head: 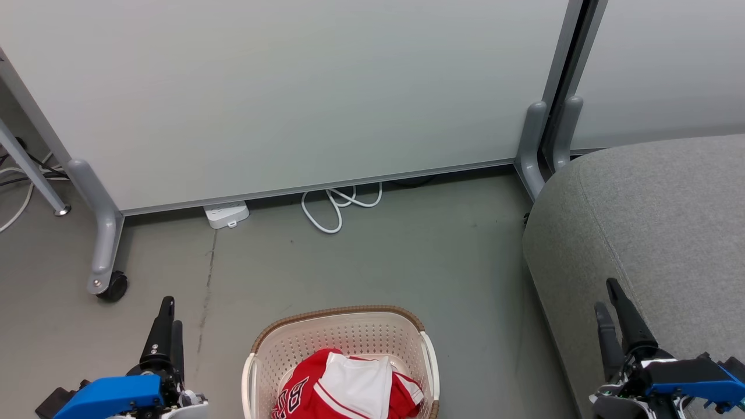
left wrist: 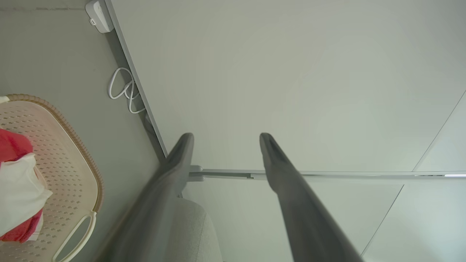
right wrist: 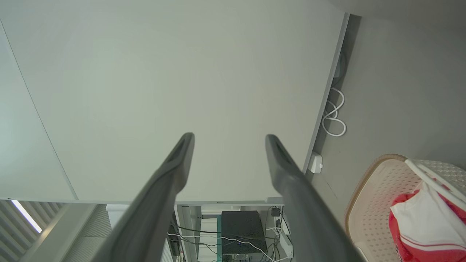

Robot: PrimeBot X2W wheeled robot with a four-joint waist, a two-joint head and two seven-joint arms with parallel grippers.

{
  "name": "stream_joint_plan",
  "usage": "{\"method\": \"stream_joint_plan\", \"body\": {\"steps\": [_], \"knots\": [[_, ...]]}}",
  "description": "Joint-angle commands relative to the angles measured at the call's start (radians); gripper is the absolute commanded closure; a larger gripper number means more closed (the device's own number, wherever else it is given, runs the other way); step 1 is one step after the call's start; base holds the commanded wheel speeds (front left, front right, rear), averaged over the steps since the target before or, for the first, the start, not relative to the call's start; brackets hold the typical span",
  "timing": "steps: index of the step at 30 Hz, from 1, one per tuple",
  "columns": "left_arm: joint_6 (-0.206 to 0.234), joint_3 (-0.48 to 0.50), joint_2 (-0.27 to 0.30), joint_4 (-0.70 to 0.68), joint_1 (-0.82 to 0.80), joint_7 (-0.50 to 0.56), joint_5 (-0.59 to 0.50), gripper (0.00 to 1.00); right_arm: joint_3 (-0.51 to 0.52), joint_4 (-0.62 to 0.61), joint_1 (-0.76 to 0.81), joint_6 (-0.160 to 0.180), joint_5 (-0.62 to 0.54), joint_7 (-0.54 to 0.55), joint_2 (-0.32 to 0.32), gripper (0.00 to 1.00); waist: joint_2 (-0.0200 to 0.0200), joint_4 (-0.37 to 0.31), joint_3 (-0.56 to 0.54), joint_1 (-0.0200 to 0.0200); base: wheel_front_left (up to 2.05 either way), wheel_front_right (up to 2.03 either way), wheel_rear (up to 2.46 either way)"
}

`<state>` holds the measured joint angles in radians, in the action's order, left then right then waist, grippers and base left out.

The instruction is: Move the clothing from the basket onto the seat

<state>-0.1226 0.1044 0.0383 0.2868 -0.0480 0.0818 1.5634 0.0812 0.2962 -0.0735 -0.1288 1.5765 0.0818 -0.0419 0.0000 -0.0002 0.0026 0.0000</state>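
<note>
The cream basket point(head: 343, 334) stands on the floor at the bottom middle of the head view, with the red and white clothing point(head: 349, 385) heaped inside. The wrist views catch the basket point(left wrist: 69, 156) point(right wrist: 371, 189) and the clothing point(left wrist: 18, 193) point(right wrist: 426, 222) at their edges. The grey seat point(head: 646, 227) fills the right side, and a corner of the seat point(left wrist: 193, 229) shows low in the left wrist view. My left gripper point(head: 170, 317) point(left wrist: 225, 140) is open to the left of the basket, holding nothing. Over the seat's front part my right gripper point(head: 607, 294) point(right wrist: 229, 142) is open and empty.
Pale grey partition panels point(head: 291, 93) on wheeled feet point(head: 110, 285) stand behind the basket. A white power strip point(head: 227, 213) and a coiled white cable point(head: 337, 206) lie at the panel's base. Grey floor point(head: 407, 262) lies between panels, basket and seat.
</note>
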Motion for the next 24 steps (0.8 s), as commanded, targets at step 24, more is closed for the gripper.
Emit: {"method": "stream_joint_plan", "body": {"steps": [24], "knots": [[0.066,-0.078,0.020,-0.081,0.003,-0.110,-0.539,0.00,-0.057,-0.021,-0.040,-0.001,-0.527,-0.110,-0.006,0.00,0.0000,0.006,0.001,0.0000,0.00,0.00,0.00]]}}
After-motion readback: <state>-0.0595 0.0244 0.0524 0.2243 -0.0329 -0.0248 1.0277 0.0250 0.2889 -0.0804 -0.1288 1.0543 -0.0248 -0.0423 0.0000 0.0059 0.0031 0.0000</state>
